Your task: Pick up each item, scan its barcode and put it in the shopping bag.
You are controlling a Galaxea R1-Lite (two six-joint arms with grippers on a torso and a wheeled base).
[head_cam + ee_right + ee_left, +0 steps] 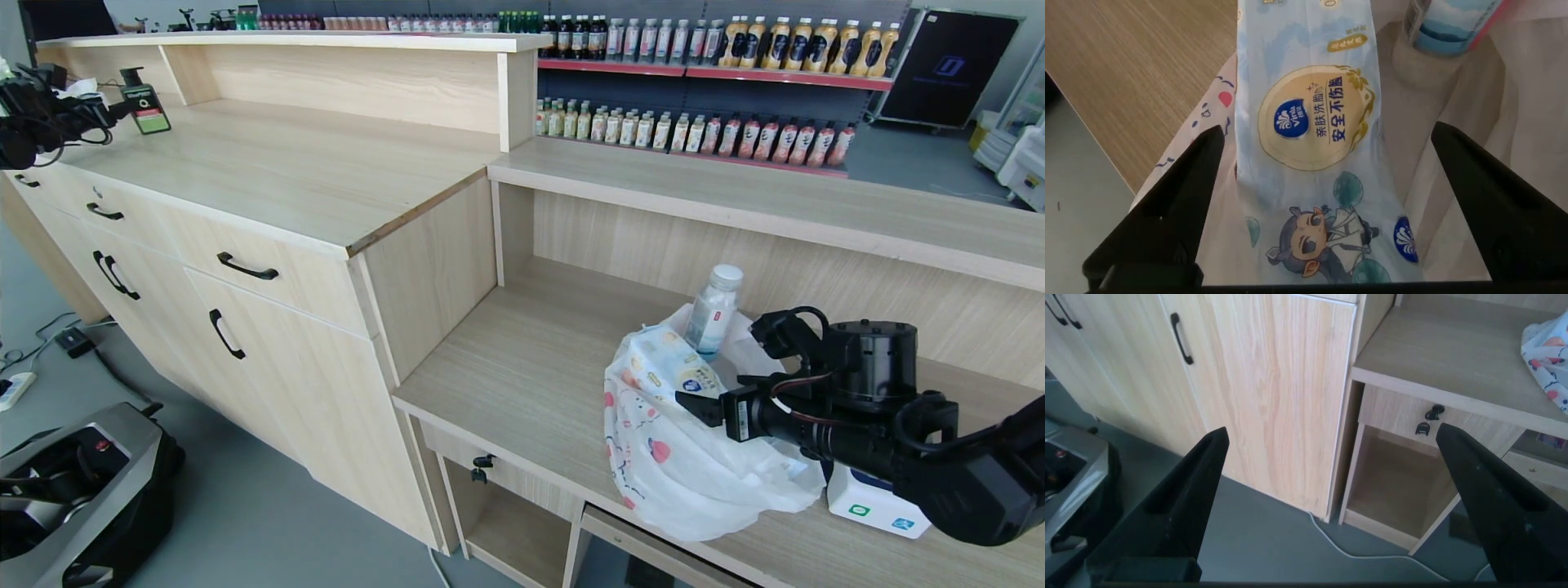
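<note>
Judge the task well advanced: the pack (1315, 163) and bottle (713, 310) sit inside the shopping bag (694, 465). The right gripper (1324, 129) hovers over the bag, jaws wide and empty. The left gripper (1331, 431), well apart from the bag, is likewise wide and empty.

Behind the lower wooden surface (531, 359) you see shop shelves (694, 73) with rows of drink bottles (800, 45). On its left stands a higher surface (286, 163), with drawers and doors that all have black handles (246, 267). Under the lower one, a small black key (482, 467) hangs from a lock. On the grey floor (245, 506) lie a white power strip (16, 389) and a small black box (75, 341).
</note>
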